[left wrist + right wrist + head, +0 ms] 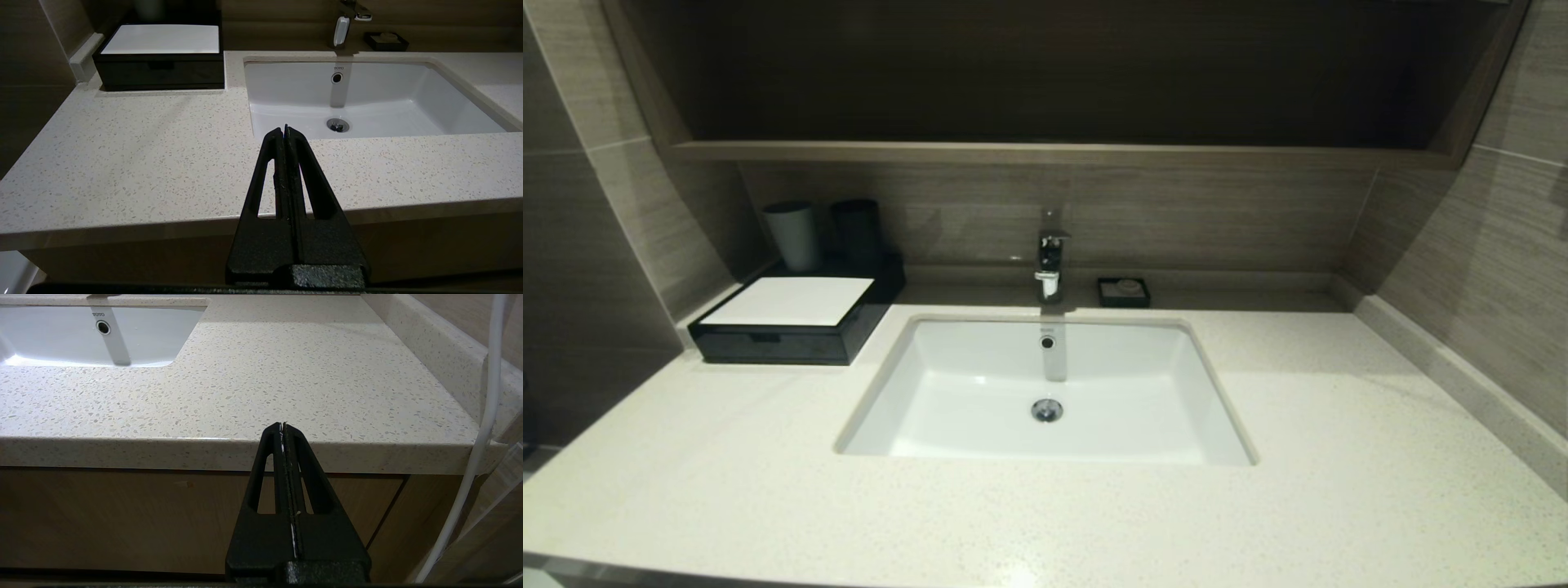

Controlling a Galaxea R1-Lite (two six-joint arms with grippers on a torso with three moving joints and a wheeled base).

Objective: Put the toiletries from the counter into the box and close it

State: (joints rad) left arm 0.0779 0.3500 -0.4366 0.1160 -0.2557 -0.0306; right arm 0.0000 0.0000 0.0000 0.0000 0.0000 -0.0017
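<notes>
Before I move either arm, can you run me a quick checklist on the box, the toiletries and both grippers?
1. Black box with drawer pushed in: ok.
2. Toiletries in sight on the wooden ledge or the countertop: ok, soap in a small dish by the faucet.
3. Toiletries inside the box: cannot tell.
4. Left gripper shut and empty, at the countertop's front edge: ok.
5. Right gripper shut and empty, low at the front edge: ok.

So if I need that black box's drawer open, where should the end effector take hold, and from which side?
Probably at the small notch in the top edge of the drawer front: it is the only recess on that flat glossy face. Come from the front, over the countertop, and pull straight toward the robot. The left end effector, shut and back at the counter's front edge, sits on the box side.
</notes>
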